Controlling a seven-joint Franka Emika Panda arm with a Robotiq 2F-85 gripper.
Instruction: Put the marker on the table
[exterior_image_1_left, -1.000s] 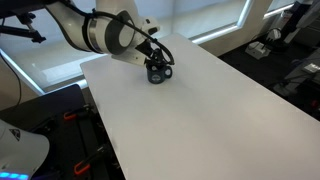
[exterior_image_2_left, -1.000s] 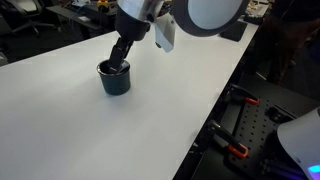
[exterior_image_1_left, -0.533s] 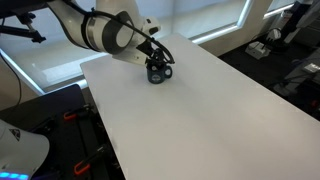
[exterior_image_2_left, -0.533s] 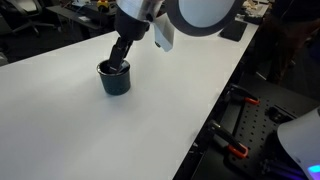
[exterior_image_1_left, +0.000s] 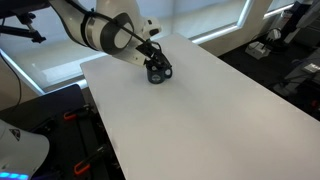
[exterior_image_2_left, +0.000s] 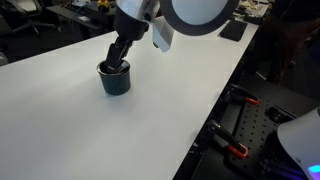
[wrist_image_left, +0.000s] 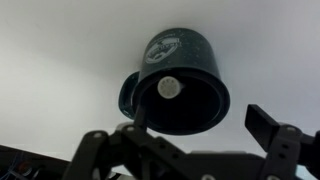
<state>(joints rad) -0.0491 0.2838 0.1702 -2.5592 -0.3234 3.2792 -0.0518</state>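
**Open tool above a mug, marker standing inside**

The tool (wrist_image_left: 175, 128) has its jaws spread wide. In the wrist view one dark finger comes in at the lower left and the other at the lower right, with a big gap between them. Nothing is clamped between the fingers. The mouth of a dark green mug (wrist_image_left: 190, 60) shows in this gap. I cannot tell if the fingers touch the mug's rim or only stand close on both sides.

The marker (wrist_image_left: 169, 88) is inside the mug. Only its light round end shows, pointing up to the camera, near the middle of the dark opening and a little toward the far wall. Its body is lost in the shadow of the mug.

On the outer wall of the mug is a round pale emblem (wrist_image_left: 163, 48). There is a drawing in it and perhaps some letters around the edge, but it is too small and blurred to read. The handle (wrist_image_left: 127, 92) comes out on the left side in this view.

In both exterior views the tool (exterior_image_2_left: 120, 63) is low over the mug (exterior_image_2_left: 114, 82), with its tip at the rim or just inside. The white arm (exterior_image_2_left: 195, 12) leans down to it from above. The mug (exterior_image_1_left: 158, 74) stands upright on the white surface (exterior_image_1_left: 200, 110), toward one end.
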